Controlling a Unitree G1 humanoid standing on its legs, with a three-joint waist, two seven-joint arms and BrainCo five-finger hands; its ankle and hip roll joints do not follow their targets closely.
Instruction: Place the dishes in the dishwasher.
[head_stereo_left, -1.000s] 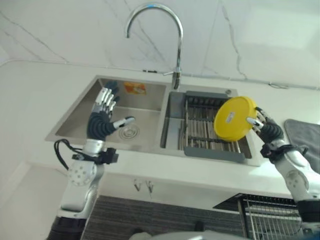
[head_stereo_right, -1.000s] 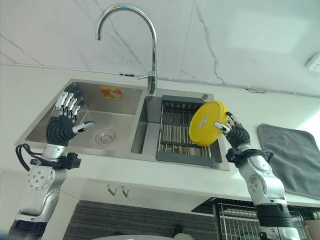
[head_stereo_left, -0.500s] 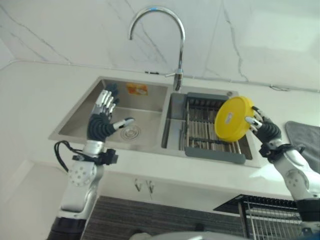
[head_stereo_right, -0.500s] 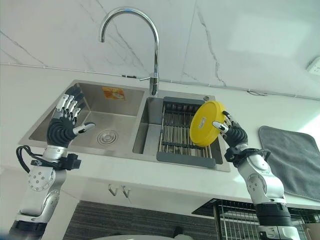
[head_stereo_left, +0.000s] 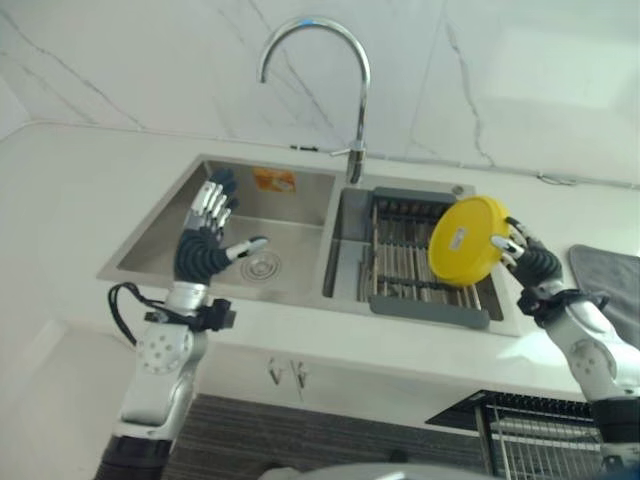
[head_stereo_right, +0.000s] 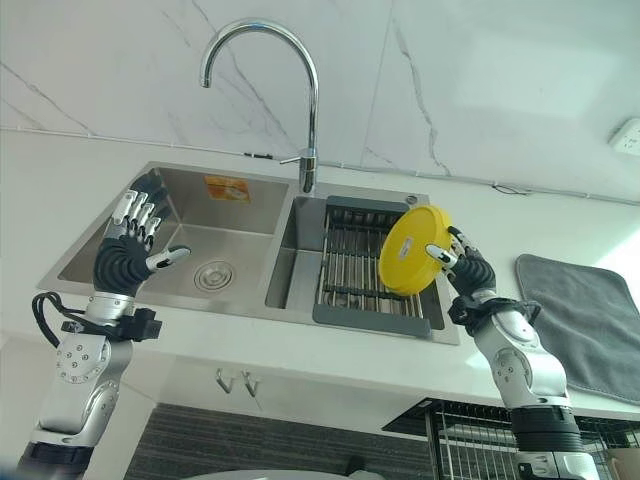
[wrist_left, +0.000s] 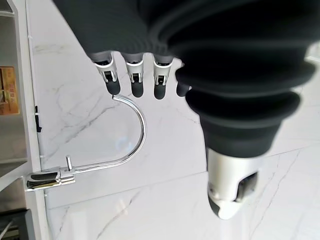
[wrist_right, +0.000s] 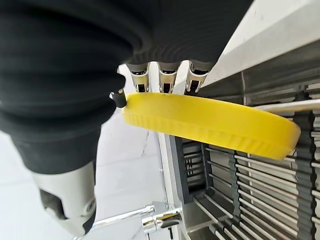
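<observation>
The yellow plate is up on edge in your right hand, above the drying rack in the sink's right basin. Carry it clear of the sink rim before lowering toward the dishwasher rack below the counter, and keep the pinch firm. In the right eye view, your left hand hovers spread over the left basin, holding nothing. In the right wrist view, fingers and thumb clamp the plate's rim.

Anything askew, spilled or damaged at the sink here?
Nothing stands out. The right hand pinches the yellow plate tilted above the drying rack; the left hand hovers open over the sink.
</observation>
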